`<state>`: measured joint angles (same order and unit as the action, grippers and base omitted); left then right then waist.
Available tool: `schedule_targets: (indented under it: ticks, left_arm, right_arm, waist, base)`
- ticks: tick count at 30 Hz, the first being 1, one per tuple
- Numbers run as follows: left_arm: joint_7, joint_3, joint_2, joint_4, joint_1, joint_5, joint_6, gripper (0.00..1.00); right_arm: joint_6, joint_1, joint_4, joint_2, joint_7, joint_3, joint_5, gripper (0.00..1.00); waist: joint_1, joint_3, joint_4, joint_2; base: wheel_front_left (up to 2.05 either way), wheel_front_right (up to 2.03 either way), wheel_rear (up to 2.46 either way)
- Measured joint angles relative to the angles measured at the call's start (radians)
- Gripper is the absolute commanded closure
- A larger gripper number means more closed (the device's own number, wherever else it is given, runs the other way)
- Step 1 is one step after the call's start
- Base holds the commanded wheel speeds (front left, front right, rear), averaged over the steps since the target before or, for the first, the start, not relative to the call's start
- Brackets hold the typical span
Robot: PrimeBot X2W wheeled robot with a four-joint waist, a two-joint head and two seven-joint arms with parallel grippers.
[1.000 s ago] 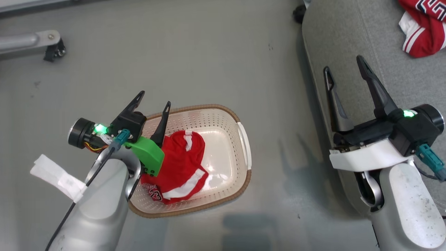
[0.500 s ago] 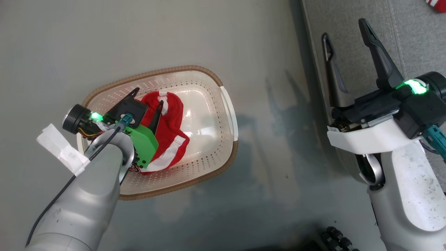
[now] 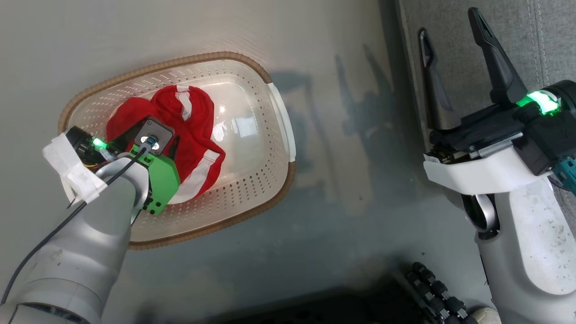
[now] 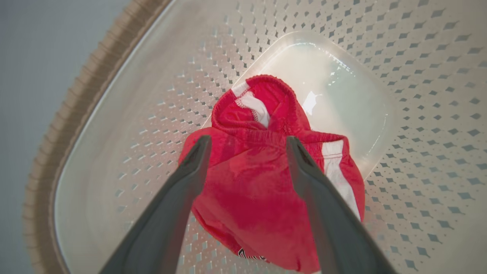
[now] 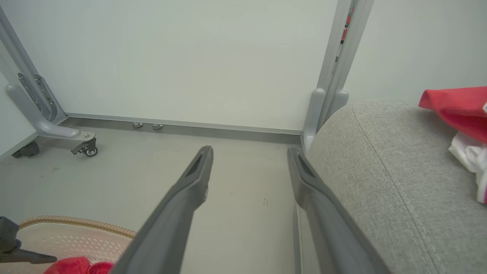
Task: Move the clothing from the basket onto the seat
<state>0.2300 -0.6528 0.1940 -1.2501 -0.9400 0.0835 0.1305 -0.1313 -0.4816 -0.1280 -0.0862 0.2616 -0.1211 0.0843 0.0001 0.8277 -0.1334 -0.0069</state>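
Left gripper [image 4: 247, 139] is hanging with fingers spread wide, gripping nothing, and the red shorts [image 4: 258, 190] are lying bunched right beneath and between the tips, down in the basket [image 4: 114, 114]. Right gripper [image 5: 249, 148] is hanging spread and empty. The grey seat [image 5: 380, 171] is lying just right of its fingers, with a red jersey [image 5: 456, 106] sitting farther along.

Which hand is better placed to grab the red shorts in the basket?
Left. The left hand is open inside the basket, directly over the red shorts; the right hand is open by the seat, well aside.
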Motion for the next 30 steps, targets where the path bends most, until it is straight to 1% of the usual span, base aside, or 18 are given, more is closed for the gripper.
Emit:
schedule_targets:
  ticks: [4,8,11,15,21,30]
  left_arm:
    - [-0.068,-0.03,0.016,-0.021,-0.016,-0.027,-0.009,0.0]
    - [-0.121,-0.063,0.019,-0.028,-0.036,-0.048,-0.014,0.0]
    - [-0.182,-0.095,0.026,-0.034,-0.056,-0.077,-0.016,0.0]
    - [-0.226,-0.117,0.031,-0.036,-0.075,-0.087,-0.016,0.0]
    - [-0.264,-0.146,0.026,-0.038,-0.099,-0.095,-0.011,0.0]
    - [-0.271,-0.17,0.012,-0.038,-0.14,-0.084,-0.006,0.0]
  right_arm:
    - [0.0,0.0,-0.009,0.001,0.0,0.002,-0.002,0.0]
    - [0.0,0.0,-0.018,0.002,0.0,0.009,-0.004,0.0]
    - [0.0,0.0,-0.028,0.002,0.0,0.012,-0.007,0.0]
    - [0.0,0.001,-0.042,0.002,0.0,0.021,-0.015,0.0]
    - [0.0,0.007,-0.071,0.001,0.0,0.034,-0.024,0.0]
    - [0.0,0.046,-0.116,0.002,0.0,0.065,-0.043,0.0]
  waist:
    - [0.0,0.03,-0.009,0.0]
    - [0.0,0.057,-0.014,0.0]
    - [0.0,0.085,-0.015,0.0]
    - [0.0,0.114,-0.016,0.0]
    - [0.0,0.155,-0.017,0.0]
    - [-0.0001,0.212,-0.018,0.0]
  base:
    - [0.0,0.0,0.0]
    - [0.0,0.0,0.0]
    - [0.0,0.0,0.0]
    - [0.0,0.0,0.0]
    - [0.0,0.0,0.0]
    - [0.0,0.0,0.0]
